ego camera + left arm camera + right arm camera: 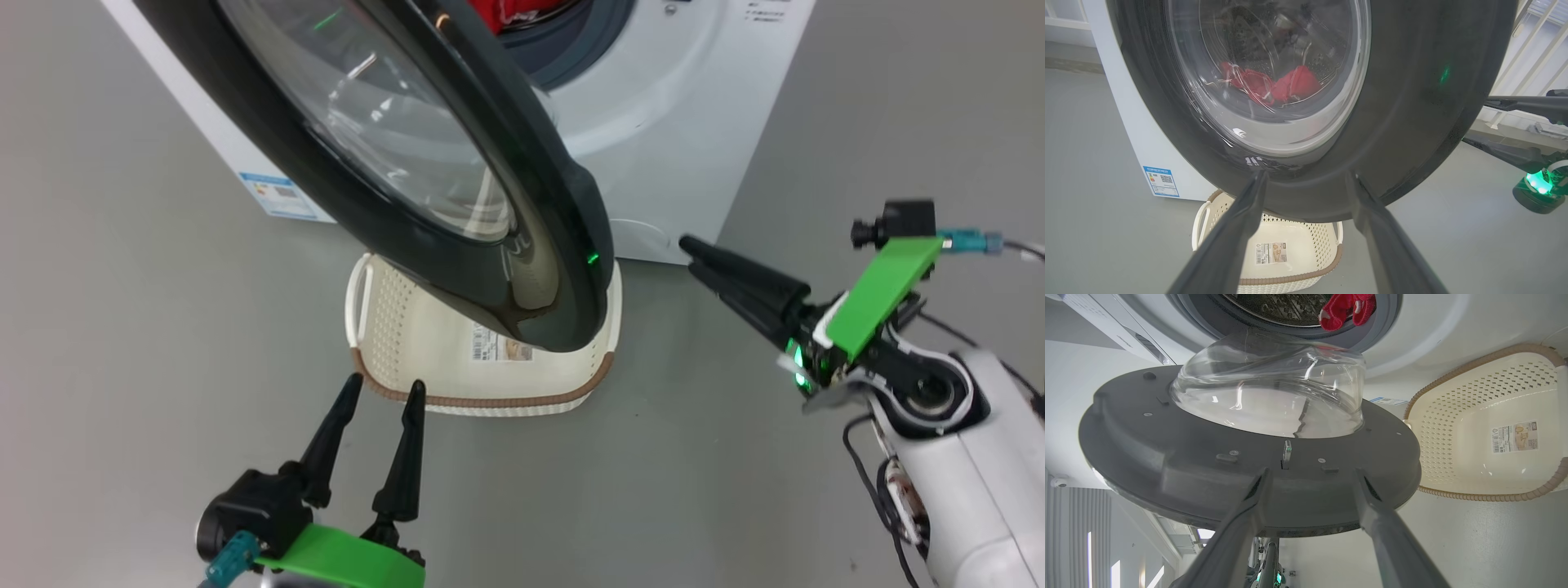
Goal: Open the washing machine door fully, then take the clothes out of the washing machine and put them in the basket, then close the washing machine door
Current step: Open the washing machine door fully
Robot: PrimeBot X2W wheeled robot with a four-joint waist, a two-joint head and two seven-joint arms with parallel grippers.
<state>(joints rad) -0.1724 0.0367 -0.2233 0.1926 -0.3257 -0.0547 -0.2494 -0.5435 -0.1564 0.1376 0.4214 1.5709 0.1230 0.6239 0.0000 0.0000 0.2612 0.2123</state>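
**Left gripper** (384, 384): two long dark fingers spread apart, grasping nothing, poised near the front rim of the basket.

**Cream-white perforated plastic basket with a brown woven-look rim** (490, 402): stands directly before the washer, partly beneath the door. It contains nothing but a paper label (500, 347) on its bottom. Judged light and liable to slide if knocked.

**Large round door with a glossy black rim and a bulging clear glass window** (563, 212): stands partly open, swung out over the basket. Judged rigid, fairly heavy and bound to its hinge arc, with a slippery rim. The best purchase appears to be the free edge beside the small metal latch (1287, 451), or a push on the matt inner face.

**Big white boxy front-loading washing machine** (678, 147): the steel perforated drum (1282, 306) holds the bright red soft fabric clothes (1345, 310), which lie at its mouth against the grey gasket (1200, 306). They are judged light and limp, so a bunched fold should be pinched.

**Right gripper** (690, 251): fingers parted, empty, near the door's free edge and clear of it.
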